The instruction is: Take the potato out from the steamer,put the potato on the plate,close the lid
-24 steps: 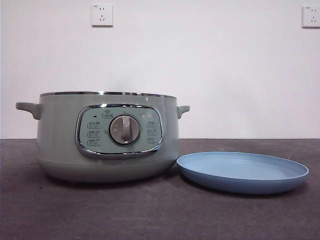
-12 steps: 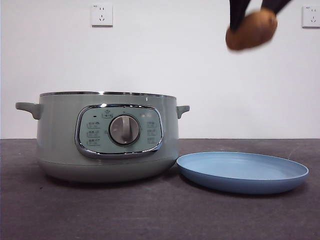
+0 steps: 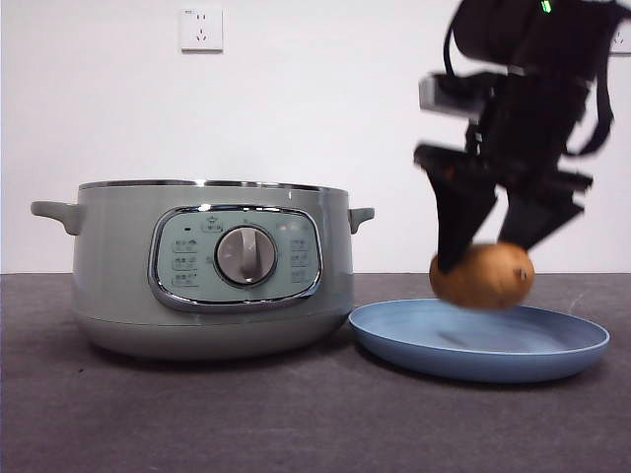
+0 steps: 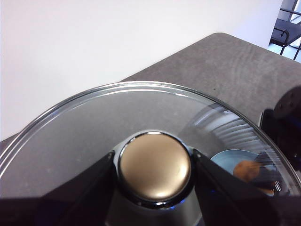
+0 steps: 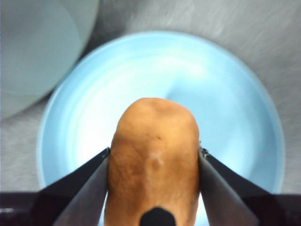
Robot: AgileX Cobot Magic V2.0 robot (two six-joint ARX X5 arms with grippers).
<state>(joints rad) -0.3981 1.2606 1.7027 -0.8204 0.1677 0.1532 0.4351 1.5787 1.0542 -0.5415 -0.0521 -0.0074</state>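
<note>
The brown-orange potato (image 3: 482, 276) hangs just above the light-blue plate (image 3: 552, 357), held between the jaws of my right gripper (image 3: 485, 258). In the right wrist view the potato (image 5: 153, 162) fills the space between the jaws of the right gripper (image 5: 153, 155), over the middle of the plate (image 5: 235, 94). The sage-green steamer (image 3: 118, 286) stands to the left of the plate with no lid on it. My left gripper (image 4: 154, 165) is shut on the knob of the clear glass lid (image 4: 84, 127), held up in the air out of the front view.
A dark grey table (image 3: 296, 424) carries the steamer and plate, with a white wall and two sockets (image 3: 201, 30) behind. The steamer's handle (image 3: 360, 217) reaches toward the plate. In the right wrist view part of the steamer (image 5: 37, 52) lies beside the plate.
The right gripper came down from the top of the front view with the potato, from high above the plate to just over it. The steamer and plate stayed put.
</note>
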